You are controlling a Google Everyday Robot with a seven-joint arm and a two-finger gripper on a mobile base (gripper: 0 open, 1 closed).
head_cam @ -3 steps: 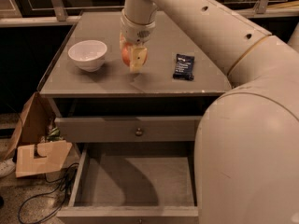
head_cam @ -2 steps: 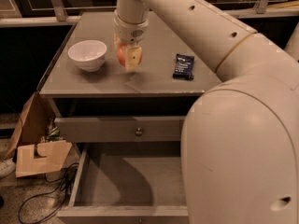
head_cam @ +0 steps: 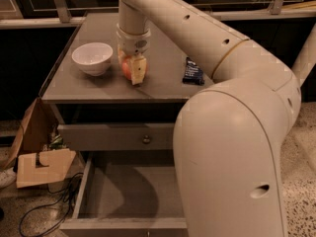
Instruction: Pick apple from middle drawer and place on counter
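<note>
Holding the apple [head_cam: 127,69] in the gripper [head_cam: 132,76], jaws narrowed onto it from either side, one pale finger [head_cam: 139,69] across its right face. Position: low over the counter [head_cam: 163,38], left of centre, just right of the white bowl [head_cam: 92,58], well left of the dark packet [head_cam: 192,72]. Middle drawer [head_cam: 123,194] is open at the near bottom with no apple on its visible floor, so I judge pick done, place nearly done, only release and retreat left. The fingertip looks at or very near the surface; can't tell if the apple's underside is actually touching. Risks from here: if there's a gap at release, the apple drops, and being round it can roll. The near edge isn't far, and past it is the open drawer or the floor. If the tip is already on the counter, any further descent loads the finger and could pop the apple out sideways. Bowl is near on the left; a wide opening or a leftward retreat could clip it or push the apple into it. Apple could also stick to a pad and get dragged when the arm lifts. Suggest opening modestly and lifting straight up.
</note>
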